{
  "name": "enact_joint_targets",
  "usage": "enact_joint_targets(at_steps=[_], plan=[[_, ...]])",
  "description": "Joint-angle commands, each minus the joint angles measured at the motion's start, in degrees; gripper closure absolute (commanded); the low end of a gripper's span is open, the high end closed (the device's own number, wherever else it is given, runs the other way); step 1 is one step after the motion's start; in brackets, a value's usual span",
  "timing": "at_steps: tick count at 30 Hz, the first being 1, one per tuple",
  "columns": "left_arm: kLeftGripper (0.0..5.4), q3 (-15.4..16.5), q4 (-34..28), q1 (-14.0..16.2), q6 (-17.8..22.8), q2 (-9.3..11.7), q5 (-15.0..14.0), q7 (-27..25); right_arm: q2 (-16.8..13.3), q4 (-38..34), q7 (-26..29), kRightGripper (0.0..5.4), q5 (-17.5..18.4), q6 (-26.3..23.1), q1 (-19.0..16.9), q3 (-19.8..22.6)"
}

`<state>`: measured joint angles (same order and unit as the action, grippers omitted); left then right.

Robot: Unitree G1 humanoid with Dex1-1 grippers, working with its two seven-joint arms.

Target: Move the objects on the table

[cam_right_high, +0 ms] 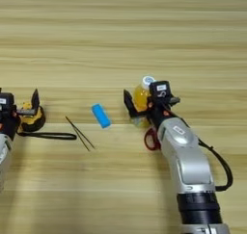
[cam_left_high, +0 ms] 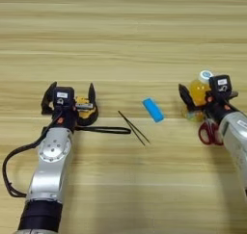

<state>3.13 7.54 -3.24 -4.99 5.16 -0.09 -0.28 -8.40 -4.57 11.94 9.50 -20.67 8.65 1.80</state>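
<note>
On the table (cam_left_high: 125, 35), left to right: left gripper (cam_left_high: 68, 99), fingers spread wide over the tape measure (cam_left_high: 86, 111); tweezers (cam_left_high: 133, 127) and blue block (cam_left_high: 153, 110) between the arms; right gripper (cam_right_high: 147, 105), fingers spread around the upright juice bottle (cam_right_high: 141, 96), scissors (cam_right_high: 151, 139) just beneath.

left gripper (cam_left_high: 69, 94) fingers spread, right gripper (cam_right_high: 144, 103) fingers spread

One bottle (cam_right_high: 141, 96), scissors (cam_right_high: 151, 139), tape measure (cam_left_high: 86, 110), block (cam_left_high: 153, 110), tweezers (cam_left_high: 133, 127)
</note>
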Motion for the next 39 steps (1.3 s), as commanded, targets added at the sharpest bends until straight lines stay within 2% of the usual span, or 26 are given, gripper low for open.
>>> enact_joint_targets(at_steps=[1, 17, 27, 39], plan=[[0.00, -0.1, 0.6, -0.5, -0.1, 0.0, 0.4, 0.1, 0.2, 0.6, 0.0, 0.21, 0.0, 0.3, 0.8, 0.0], [0.00, 0.0, 0.7, -0.6, -0.2, 0.0, 0.3, 0.0, 0.5, 0.7, 0.5, 1.86, 0.9, -0.8, 0.7, 0.0], [0.00, -0.8, 0.7, -0.4, -0.2, 0.1, 0.8, -0.6, 0.4, -0.1, 0.4, 1.88, 1.2, -1.1, 0.5, 0.3], [0.00, -6.7, -1.5, 1.1, -1.1, 0.4, 0.8, -6.9, 0.7, -6.4, -0.8, 1.88, 2.1, -4.8, 1.3, 0.1]])
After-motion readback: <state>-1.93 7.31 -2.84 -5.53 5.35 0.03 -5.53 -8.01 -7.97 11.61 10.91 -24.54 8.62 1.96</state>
